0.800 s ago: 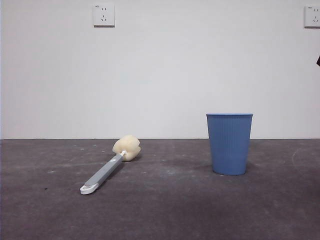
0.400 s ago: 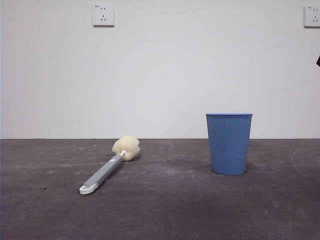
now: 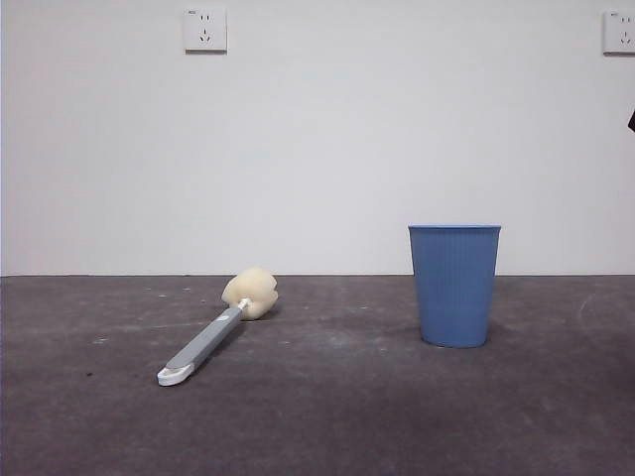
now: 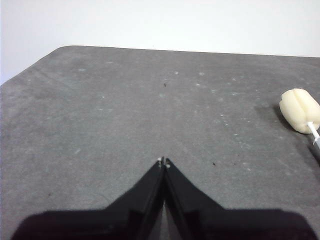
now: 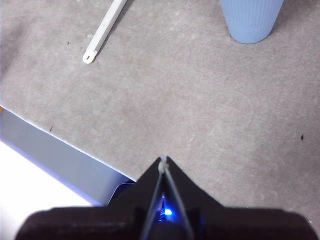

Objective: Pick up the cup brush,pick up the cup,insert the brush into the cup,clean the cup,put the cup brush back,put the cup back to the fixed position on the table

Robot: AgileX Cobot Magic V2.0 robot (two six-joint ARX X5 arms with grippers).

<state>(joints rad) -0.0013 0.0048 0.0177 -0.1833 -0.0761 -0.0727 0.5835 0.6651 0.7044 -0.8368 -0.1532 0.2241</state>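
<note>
The cup brush (image 3: 213, 330) lies flat on the table (image 3: 327, 416) at the left, cream sponge head away from the camera, white looped end near. Its sponge head shows in the left wrist view (image 4: 299, 103) and its handle in the right wrist view (image 5: 104, 31). The blue ribbed cup (image 3: 454, 285) stands upright at the right; its lower part shows in the right wrist view (image 5: 250, 20). My left gripper (image 4: 163, 161) is shut and empty, above bare table, apart from the brush. My right gripper (image 5: 163, 160) is shut and empty, near the table's front edge, short of the cup.
A white wall with two sockets (image 3: 205, 29) stands behind the table. The table's front edge (image 5: 60, 137) runs close under my right gripper. A black tip (image 3: 631, 120) shows at the front view's right edge.
</note>
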